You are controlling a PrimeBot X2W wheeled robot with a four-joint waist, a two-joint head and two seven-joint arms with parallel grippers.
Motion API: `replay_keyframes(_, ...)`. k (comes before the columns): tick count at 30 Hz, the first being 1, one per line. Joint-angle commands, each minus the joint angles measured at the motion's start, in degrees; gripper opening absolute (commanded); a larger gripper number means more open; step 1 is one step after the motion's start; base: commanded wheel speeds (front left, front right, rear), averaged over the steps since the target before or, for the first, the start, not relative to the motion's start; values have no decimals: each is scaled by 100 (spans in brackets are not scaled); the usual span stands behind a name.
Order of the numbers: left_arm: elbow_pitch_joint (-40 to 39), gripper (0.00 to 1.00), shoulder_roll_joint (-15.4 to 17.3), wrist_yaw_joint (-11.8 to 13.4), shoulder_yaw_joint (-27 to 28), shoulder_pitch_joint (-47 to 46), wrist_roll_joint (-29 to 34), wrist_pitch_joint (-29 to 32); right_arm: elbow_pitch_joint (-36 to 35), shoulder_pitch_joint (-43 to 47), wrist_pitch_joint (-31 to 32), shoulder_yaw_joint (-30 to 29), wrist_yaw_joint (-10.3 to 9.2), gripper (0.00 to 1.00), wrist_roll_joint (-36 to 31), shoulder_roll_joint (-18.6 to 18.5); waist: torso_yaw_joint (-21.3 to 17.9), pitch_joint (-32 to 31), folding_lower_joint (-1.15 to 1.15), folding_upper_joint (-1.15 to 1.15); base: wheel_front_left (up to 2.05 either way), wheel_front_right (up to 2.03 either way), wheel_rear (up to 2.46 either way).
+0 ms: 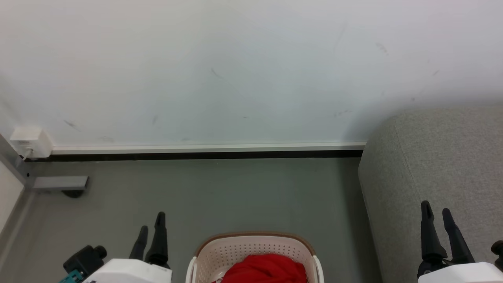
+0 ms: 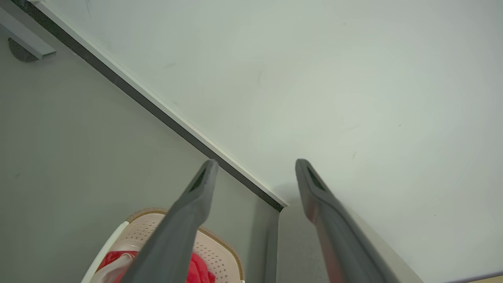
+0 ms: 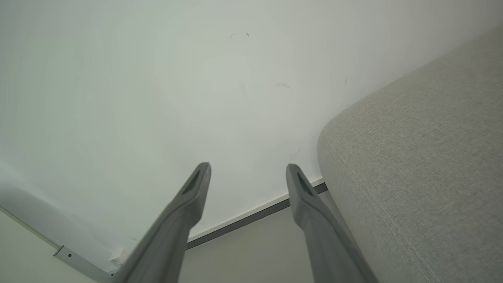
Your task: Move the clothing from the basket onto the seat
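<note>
The cream basket (image 1: 220, 251) with a brown rim stands on the floor at the bottom centre of the head view, and bright red clothing (image 1: 267, 269) is heaped inside it. My left wrist view catches the basket (image 2: 220, 251) and the clothing (image 2: 198, 271) at its lower edge. The grey seat (image 1: 444, 165) fills the right side, and its rounded edge (image 3: 412, 165) shows in the right wrist view. My left gripper (image 1: 151, 224) stands open to the left of the basket, empty. My right gripper (image 1: 437, 210) is open in front of the seat, empty.
A pale wall with a white skirting strip (image 1: 204, 148) runs across the back. A white socket box (image 1: 29, 142) and a grey metal foot (image 1: 59, 184) sit at the far left. Grey floor (image 1: 220, 196) lies between the basket and the wall.
</note>
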Motion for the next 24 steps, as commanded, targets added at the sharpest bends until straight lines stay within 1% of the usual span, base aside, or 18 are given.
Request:
replay_keyframes(1, -35, 100, 37, 35, -10, -117, 313, -92, -65, -43, -58, 15, -5, 100, -282, -74, 8, -3, 0, 0, 0, 0, 0)
replay_keyframes(9, -64, 100, 43, 151, 88, -75, 1261, -212, 28, 13, -192, 76, -6, 100, -1123, -108, 38, -8, 0, 0, 0, 0, 0)
replay_keyframes(16, 49, 100, 165, 240, 108, -40, 2029, -322, 196, 31, -296, 99, -7, 100, -1676, -109, 21, -13, 0, 0, 0, 0, 0)
replay_keyframes(24, 88, 100, 301, 278, 107, 25, 2636, -442, 408, 58, -410, 109, -7, 100, -2212, -125, -1, -21, 0, 0, 0, 0, 0)
